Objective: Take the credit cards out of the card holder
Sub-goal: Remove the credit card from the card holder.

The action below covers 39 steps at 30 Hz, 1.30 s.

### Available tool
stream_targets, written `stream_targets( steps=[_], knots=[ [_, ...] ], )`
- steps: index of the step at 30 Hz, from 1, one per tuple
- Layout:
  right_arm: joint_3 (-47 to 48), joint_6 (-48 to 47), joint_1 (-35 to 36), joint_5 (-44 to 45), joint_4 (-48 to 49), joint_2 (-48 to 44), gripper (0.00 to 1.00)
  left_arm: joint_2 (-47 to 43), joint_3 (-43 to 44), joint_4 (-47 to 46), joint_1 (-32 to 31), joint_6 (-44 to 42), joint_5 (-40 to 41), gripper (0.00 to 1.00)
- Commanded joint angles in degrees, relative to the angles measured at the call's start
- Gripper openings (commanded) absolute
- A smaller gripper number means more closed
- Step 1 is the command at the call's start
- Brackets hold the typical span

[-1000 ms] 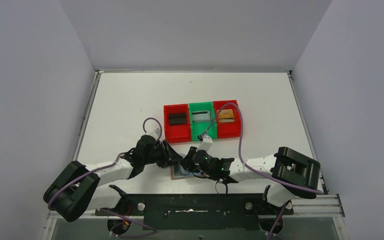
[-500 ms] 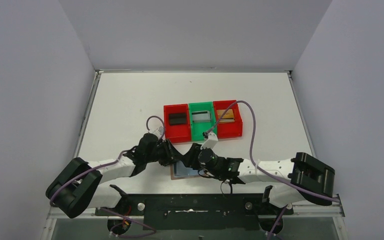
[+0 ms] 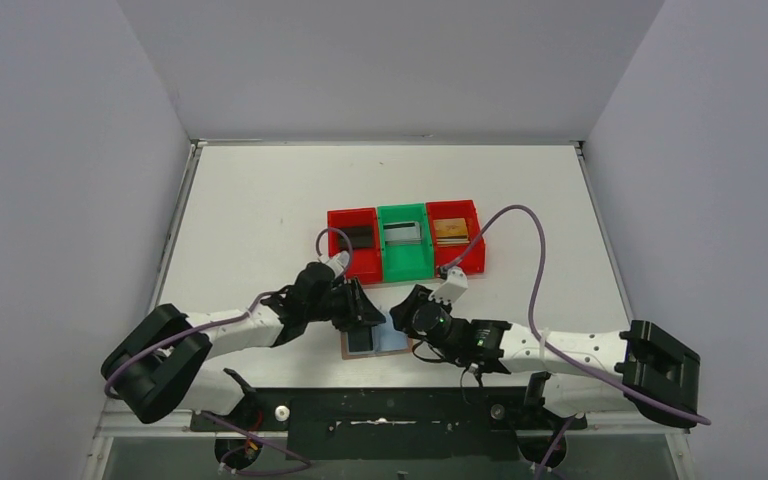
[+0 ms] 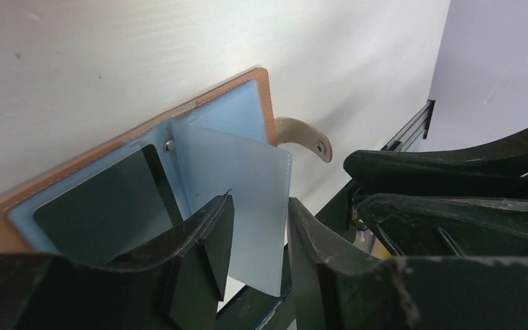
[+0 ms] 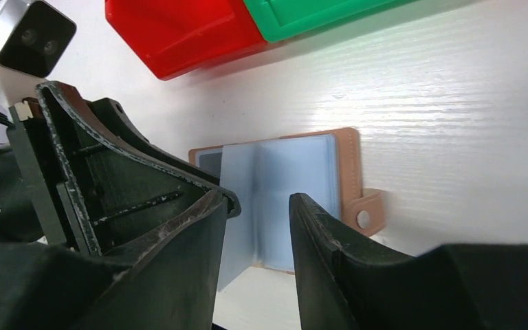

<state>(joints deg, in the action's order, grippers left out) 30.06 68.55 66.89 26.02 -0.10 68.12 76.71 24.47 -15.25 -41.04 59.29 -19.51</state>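
Note:
The tan card holder (image 3: 392,338) lies open near the table's front edge, its blue lining (image 4: 234,110) facing up and its snap tab (image 5: 364,213) sticking out to the side. A dark card (image 4: 96,213) sits in one slot. A light-blue stitched inner leaf (image 4: 254,172) stands lifted. My left gripper (image 4: 258,206) is partly open around it, one finger across its face and the other at its edge. My right gripper (image 5: 258,206) hovers open just above the holder's other half, nothing between its fingers. In the top view both grippers meet over the holder, left (image 3: 365,318) and right (image 3: 407,318).
Three joined bins stand just behind the holder: a red bin (image 3: 335,250) with a black card (image 3: 357,237), a green bin (image 3: 405,265) with a silver card (image 3: 401,232), and a red bin (image 3: 465,262) with a gold card (image 3: 450,231). Purple cables arc over both arms.
My right gripper has opened and drawn back to the right. My left gripper has moved right onto the holder and closed a little. The holder's light-blue half now shows.

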Motion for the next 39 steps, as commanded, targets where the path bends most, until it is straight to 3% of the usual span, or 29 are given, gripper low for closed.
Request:
stream_targets(
  steps=[1,7,13,15,18,23,29,36,39],
  knots=[
    [-0.2,3.22,1.03,6.27,-2.64,-2.57,0.4,3.7,2.95,-3.88,-3.02,0.37,0.08,0.34],
    [-0.55,5.79,2.24,9.63,-5.59,-4.25,0.4,5.01,3.04,-7.27,-4.79,2.57,0.77,0.38],
    [-1.0,7.17,2.75,10.7,-6.58,-5.25,0.39,2.35,3.32,-4.57,-5.01,1.51,2.11,0.53],
    [-0.96,7.58,3.03,11.31,-7.03,-5.48,0.38,1.61,3.5,-3.17,-4.97,1.25,2.47,0.54],
    [-1.18,7.14,3.22,11.17,-5.86,-5.84,0.36,-0.31,4.79,2.27,-4.88,-0.83,5.03,0.53],
    [-1.89,3.65,3.29,8.73,0.09,-5.53,0.33,-2.49,3.62,4.83,-4.57,-1.62,6.62,0.36],
    [-0.1,3.71,3.28,8.22,-0.46,-2.92,0.33,3.56,4.56,1.11,-5.83,-1.02,2.76,0.15],
    [-0.4,5.25,3.3,8.52,-2.1,-2.76,0.32,4.74,4.27,-2.7,-6.42,0.56,2.19,0.15],
    [-0.83,5.55,3.33,8.72,-2.06,-3.21,0.32,4.64,4.23,-3.68,-6.6,1.04,2.23,0.3]
  ],
)
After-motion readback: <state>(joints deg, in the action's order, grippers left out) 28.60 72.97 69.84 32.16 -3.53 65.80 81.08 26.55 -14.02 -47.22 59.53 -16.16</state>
